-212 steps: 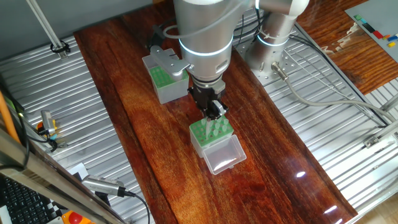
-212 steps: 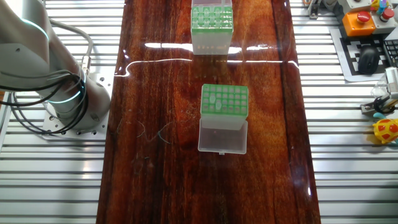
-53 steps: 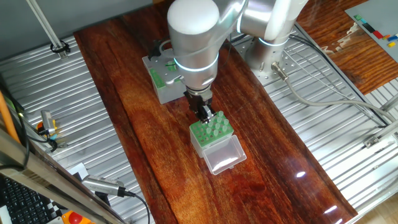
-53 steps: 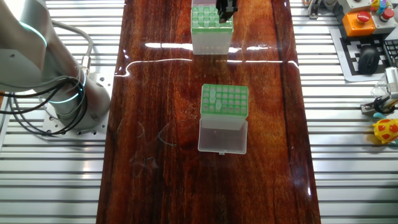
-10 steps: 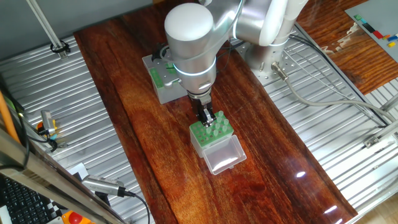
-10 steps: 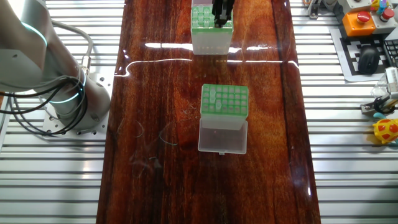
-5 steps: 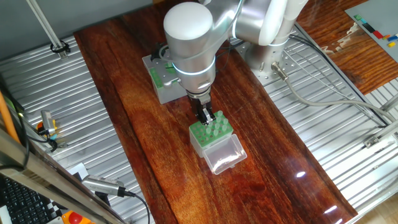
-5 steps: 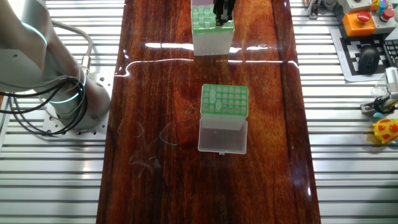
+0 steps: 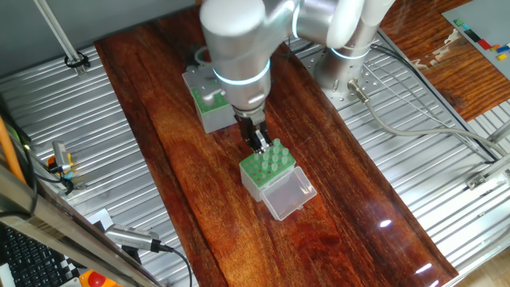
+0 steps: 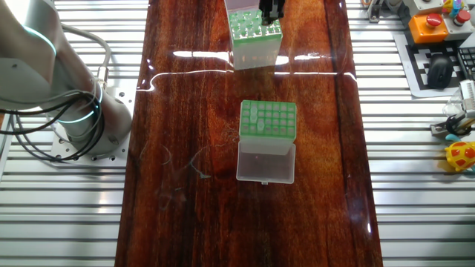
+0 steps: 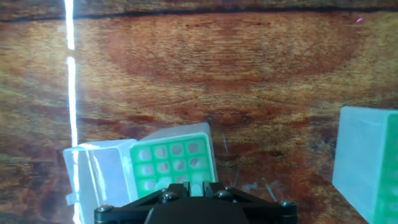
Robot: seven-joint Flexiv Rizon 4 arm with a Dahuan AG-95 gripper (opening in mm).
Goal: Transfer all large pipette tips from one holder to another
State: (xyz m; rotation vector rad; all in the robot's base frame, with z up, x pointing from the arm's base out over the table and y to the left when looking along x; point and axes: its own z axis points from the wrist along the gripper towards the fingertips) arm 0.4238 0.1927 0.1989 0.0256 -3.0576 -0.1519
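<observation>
End effector (image 9: pixel 256 138) low over clear-sided holder (image 9: pixel 266 171) on tabletop (image 9: pixel 191 191); jaw gap, any grip: cannot tell. Holder sits skewed; risk: fingers snag rim, drag or tip it. Two holders; grey-sided holder (image 10: pixel 267 123) well apart. Large pipette tips (image 9: pixel 271 162) in clear-sided one, roughly ten

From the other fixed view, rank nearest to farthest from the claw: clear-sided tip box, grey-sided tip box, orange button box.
1. Clear-sided green-topped tip box, directly under the claw.
2. Grey-sided green-topped tip box, mid-table.
3. Orange button box, far right.
</observation>
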